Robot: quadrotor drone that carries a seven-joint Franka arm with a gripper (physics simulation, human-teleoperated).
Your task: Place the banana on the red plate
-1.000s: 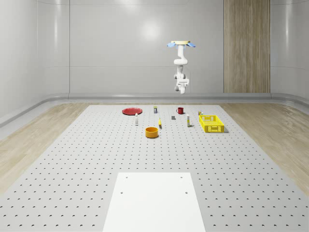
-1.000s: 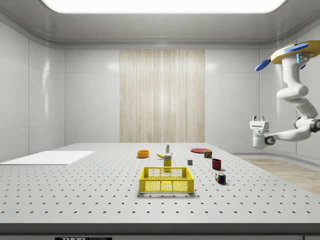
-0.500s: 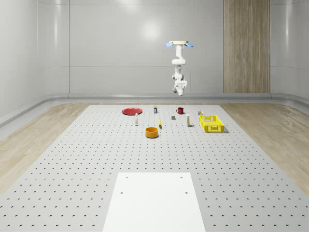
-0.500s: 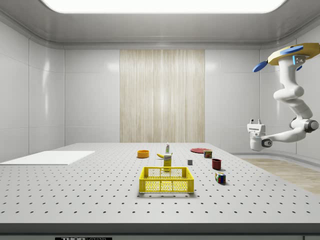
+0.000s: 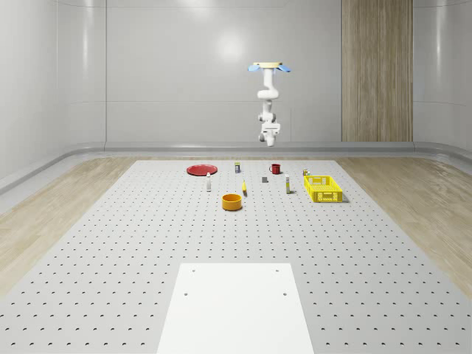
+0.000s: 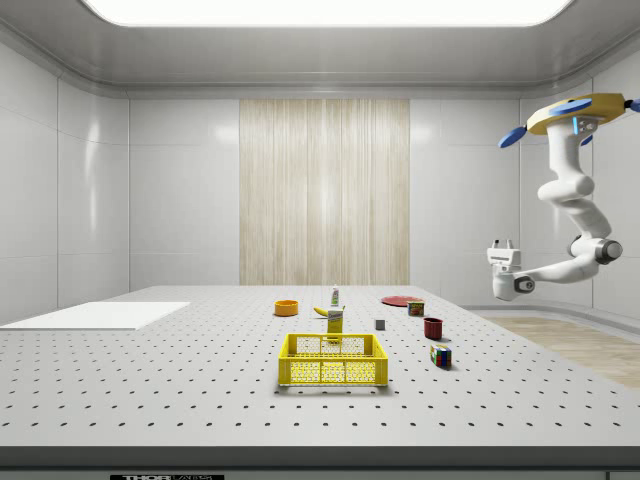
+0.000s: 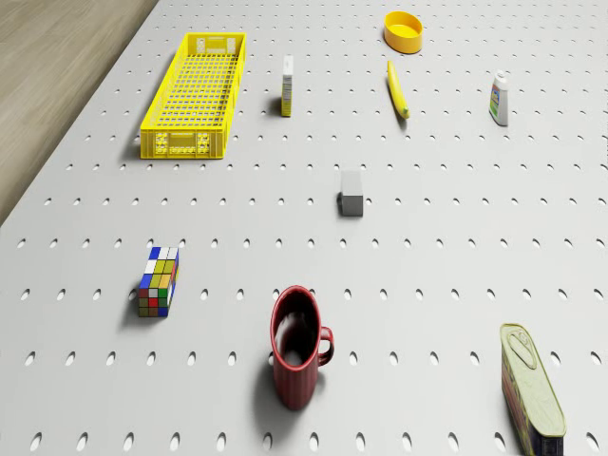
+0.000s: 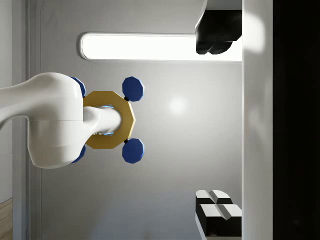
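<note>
The banana (image 5: 244, 189) (image 6: 320, 311) (image 7: 397, 89) lies on the perforated table beside the orange bowl (image 5: 232, 201). The red plate (image 5: 200, 170) (image 6: 400, 300) sits near the table's far edge, at the whole-scene view's left. The drone (image 5: 268, 67) (image 6: 575, 110) hovers high above the far edge of the table, near the red mug (image 5: 275, 169). Its arm hangs down and bends so the gripper (image 5: 270, 135) (image 6: 501, 244) (image 8: 217, 122) points up, well above all objects. The gripper is open and holds nothing.
A yellow basket (image 5: 323, 189) (image 7: 195, 95) stands at the whole-scene view's right. Below the drone lie a Rubik's cube (image 7: 157, 281), grey block (image 7: 351, 193), tin can (image 7: 532, 394), small box (image 7: 287, 85) and white bottle (image 7: 499, 98). A white sheet (image 5: 236, 306) covers the near table.
The drone has drifted toward the whole-scene view's left and the side view's left. The gripper has moved with it, still holding nothing.
</note>
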